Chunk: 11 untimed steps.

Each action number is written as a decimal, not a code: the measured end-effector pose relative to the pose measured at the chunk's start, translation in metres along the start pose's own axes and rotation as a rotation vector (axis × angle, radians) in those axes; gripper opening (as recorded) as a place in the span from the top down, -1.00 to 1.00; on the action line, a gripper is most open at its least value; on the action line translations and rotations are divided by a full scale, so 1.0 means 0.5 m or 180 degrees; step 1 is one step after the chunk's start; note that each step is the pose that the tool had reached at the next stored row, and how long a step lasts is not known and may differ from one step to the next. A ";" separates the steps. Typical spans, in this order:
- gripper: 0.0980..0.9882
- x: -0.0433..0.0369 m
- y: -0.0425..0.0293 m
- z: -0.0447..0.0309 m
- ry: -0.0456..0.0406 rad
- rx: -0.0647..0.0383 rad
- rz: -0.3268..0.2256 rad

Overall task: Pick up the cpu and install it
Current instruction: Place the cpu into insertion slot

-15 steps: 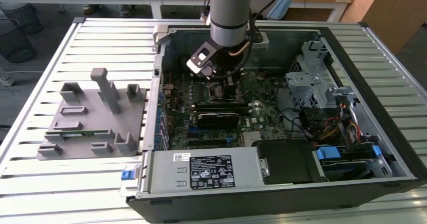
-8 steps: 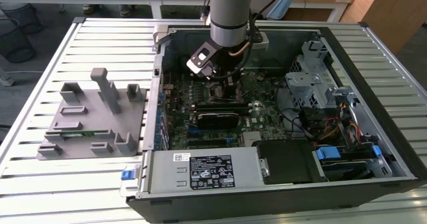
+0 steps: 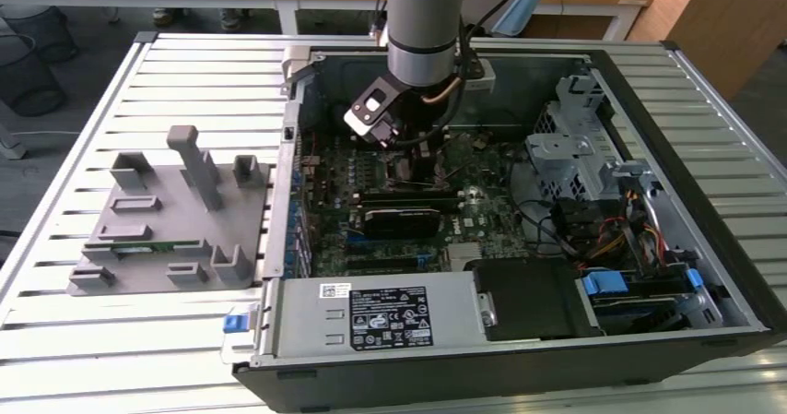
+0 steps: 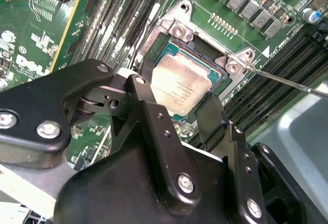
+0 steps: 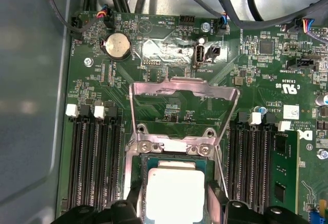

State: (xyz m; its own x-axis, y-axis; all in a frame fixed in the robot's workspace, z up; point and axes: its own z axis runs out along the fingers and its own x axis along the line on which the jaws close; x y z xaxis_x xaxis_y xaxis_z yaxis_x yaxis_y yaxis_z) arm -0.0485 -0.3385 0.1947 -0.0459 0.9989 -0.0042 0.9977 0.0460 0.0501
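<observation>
- Placement: the cpu (image 4: pixel 180 83) lies flat in the socket (image 4: pixel 202 43) near the middle of the motherboard (image 5: pixel 256 75). It sits between two banks of memory slots (image 5: pixel 95 162), silver top up.
- Grip: the gripper (image 4: pixel 178 101) hangs straight over it inside the computer case (image 3: pixel 695 100). In both wrist views the black fingers (image 4: pixel 210 116) stand open beside two opposite edges of the cpu, so I judge them not closed on it.
- Socket state: the load plate (image 5: pixel 184 93) stands swung up at the socket's edge toward the coin battery (image 5: pixel 117 46). The thin lever (image 4: pixel 287 82) juts free, so the cpu looks seated but not locked down.
- Handling, as a judgement: the cpu is light, rigid and thin, and its smooth metal lid offers little friction. Its underside contacts and the socket's pins look easy to damage, so tilting or sideways drag is the risk.
- Hold: the bare side edges serve best, kept level, with the pads clear of the socket's walls and corners.
</observation>
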 end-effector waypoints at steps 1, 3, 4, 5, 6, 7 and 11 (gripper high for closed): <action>-0.14 0.000 0.000 0.000 0.0000 0.0000 0.0001; -0.14 0.001 0.000 0.000 -0.0001 0.0000 0.0002; -0.14 0.002 0.000 0.000 -0.0001 0.0000 0.0002; -0.14 0.002 0.000 0.000 -0.0001 0.0000 0.0003; -0.11 0.003 0.000 0.000 -0.0001 0.0001 0.0002; -0.11 0.003 0.000 0.000 -0.0001 0.0001 0.0002; 0.03 0.003 0.000 0.000 0.0000 0.0000 0.0002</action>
State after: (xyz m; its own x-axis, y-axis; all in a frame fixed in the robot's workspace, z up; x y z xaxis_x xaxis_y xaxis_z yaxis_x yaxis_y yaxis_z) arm -0.0485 -0.3369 0.1947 -0.0451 0.9990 -0.0043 0.9977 0.0452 0.0501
